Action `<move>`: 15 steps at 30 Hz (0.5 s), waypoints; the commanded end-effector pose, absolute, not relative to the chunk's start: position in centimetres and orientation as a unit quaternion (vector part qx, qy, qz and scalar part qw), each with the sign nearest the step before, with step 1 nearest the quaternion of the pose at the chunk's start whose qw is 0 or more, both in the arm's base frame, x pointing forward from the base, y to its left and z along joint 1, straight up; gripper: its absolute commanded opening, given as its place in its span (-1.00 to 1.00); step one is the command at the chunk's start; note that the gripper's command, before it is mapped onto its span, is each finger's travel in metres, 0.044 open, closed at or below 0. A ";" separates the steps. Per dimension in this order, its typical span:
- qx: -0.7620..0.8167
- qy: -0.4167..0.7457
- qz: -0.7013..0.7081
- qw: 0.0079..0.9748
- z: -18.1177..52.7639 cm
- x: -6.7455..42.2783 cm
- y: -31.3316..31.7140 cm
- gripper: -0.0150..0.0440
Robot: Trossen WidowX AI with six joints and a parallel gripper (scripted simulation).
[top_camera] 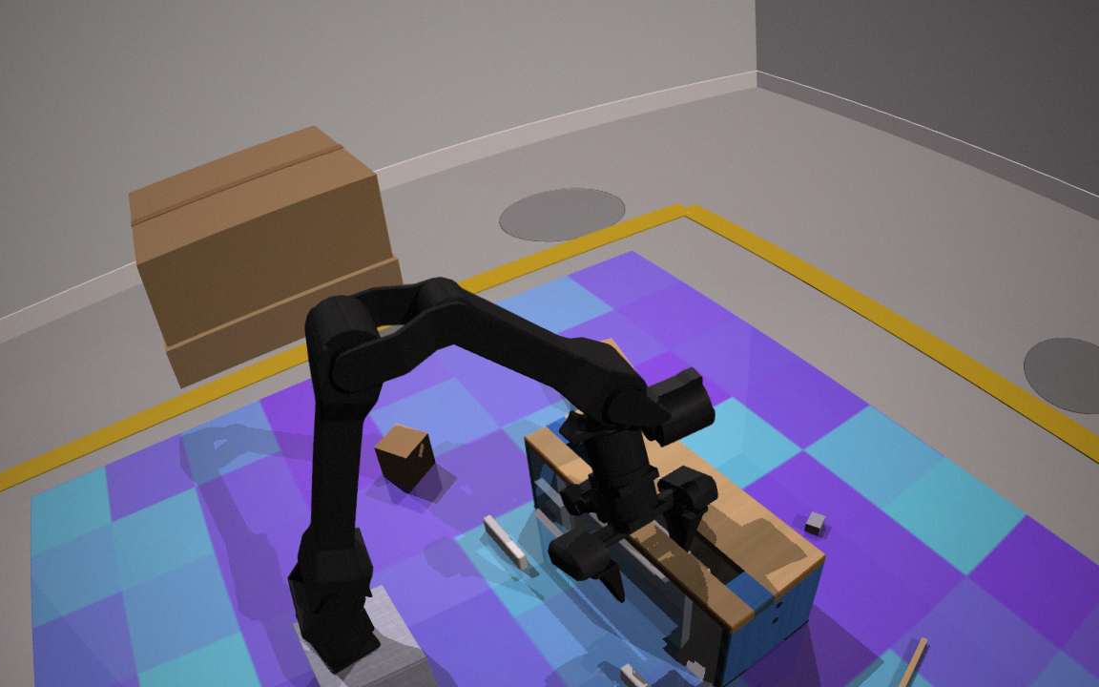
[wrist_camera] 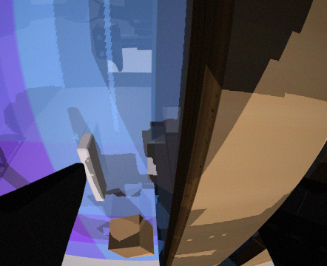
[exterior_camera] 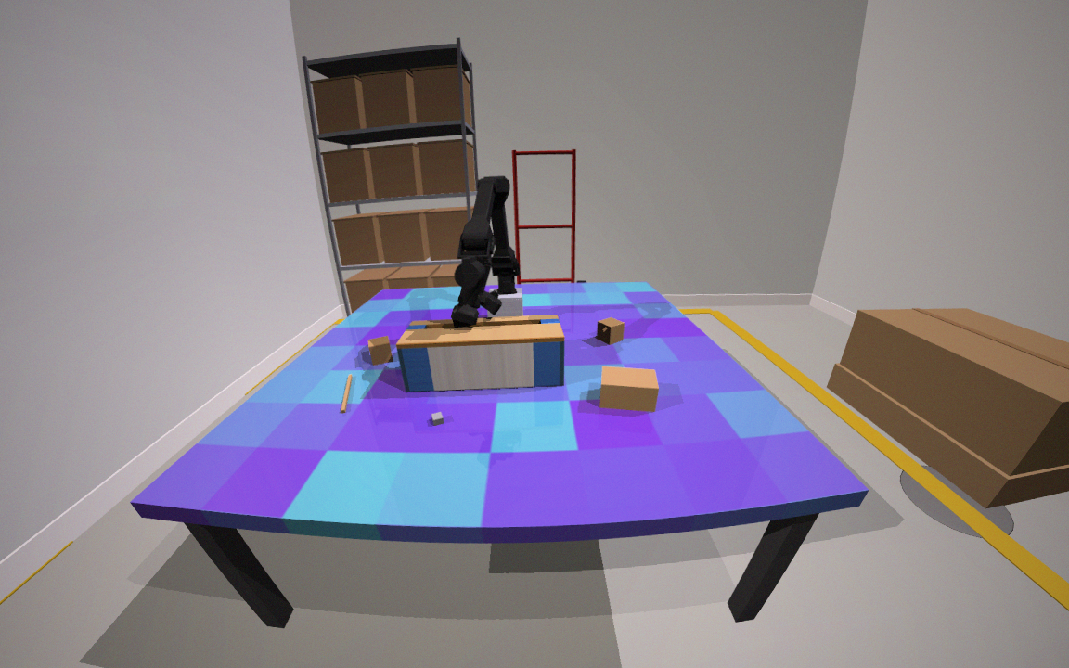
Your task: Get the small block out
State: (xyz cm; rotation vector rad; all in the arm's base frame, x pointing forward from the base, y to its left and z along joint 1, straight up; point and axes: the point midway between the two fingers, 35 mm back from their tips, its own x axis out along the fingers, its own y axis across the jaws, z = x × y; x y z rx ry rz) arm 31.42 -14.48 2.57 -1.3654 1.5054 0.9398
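The box [top_camera: 779, 555] [exterior_camera: 480, 366] [wrist_camera: 263, 143] has a wooden top, blue ends and a clear front, and stands mid-table. My gripper [top_camera: 652, 555] [exterior_camera: 471, 314] [wrist_camera: 160, 170] is open and empty. It points down and straddles the box's upper front edge, with one finger outside the clear front and the other over the top. In the wrist view a small dark shape with a pale patch [wrist_camera: 154, 155] shows behind the clear front; it may be the block. The arm hides only a small part of the shelf in the exterior view.
A white bar [top_camera: 506, 540] [wrist_camera: 91, 168] lies just in front of the box, and a second white bar [top_camera: 632, 675] lies near its end. Around the box are a brown cube [top_camera: 404, 457] [exterior_camera: 610, 330] [wrist_camera: 130, 236], a small grey cube [top_camera: 815, 523] [exterior_camera: 437, 417], a wooden stick [top_camera: 912, 662] [exterior_camera: 345, 392] and a tan carton [exterior_camera: 629, 388].
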 end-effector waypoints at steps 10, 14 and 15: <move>-0.550 0.604 0.377 0.436 2.6 31.4 -15.8 0.86; -0.551 0.604 0.377 0.436 2.6 31.3 -16.3 0.86; -0.551 0.604 0.377 0.436 2.6 31.3 -16.4 0.86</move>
